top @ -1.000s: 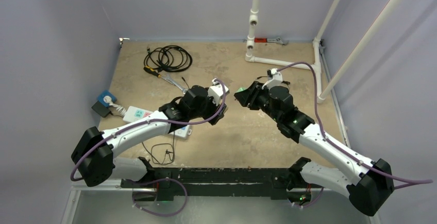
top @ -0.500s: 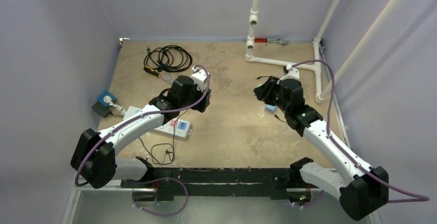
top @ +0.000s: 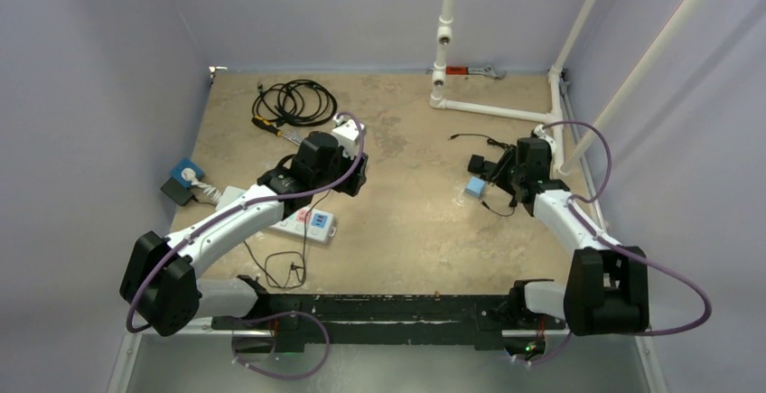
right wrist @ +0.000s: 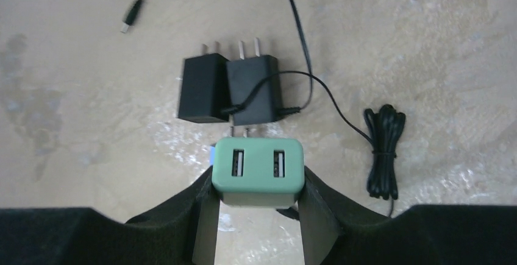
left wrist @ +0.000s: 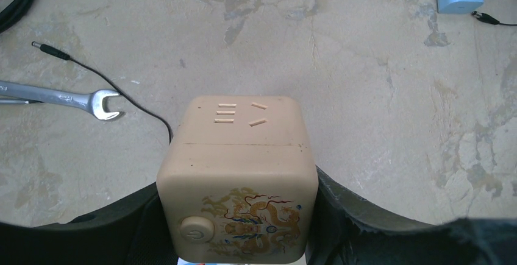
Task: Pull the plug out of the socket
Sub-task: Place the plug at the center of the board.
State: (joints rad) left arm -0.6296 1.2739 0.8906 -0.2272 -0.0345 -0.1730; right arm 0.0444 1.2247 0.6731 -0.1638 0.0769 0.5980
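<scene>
Walls (top: 99,95) hemmed the mottled tan worktop (top: 406,230) at left, back and right. The left gripper (left wrist: 236,216) was clenched on a beige socket cube (left wrist: 238,149), its button face toward the wrist and its slotted face uppermost in the wrist view. A spanner (left wrist: 67,97) lay ahead to its left, with bare surface straight ahead. Well apart, the right gripper (right wrist: 258,210) grasped the green plug (right wrist: 258,169), free of the socket cube, long axis spanning the jaws, USB ports facing the wrist. Two black adapters (right wrist: 228,88) lay just ahead of it, and a bundled cable (right wrist: 383,149) lay to its right.
</scene>
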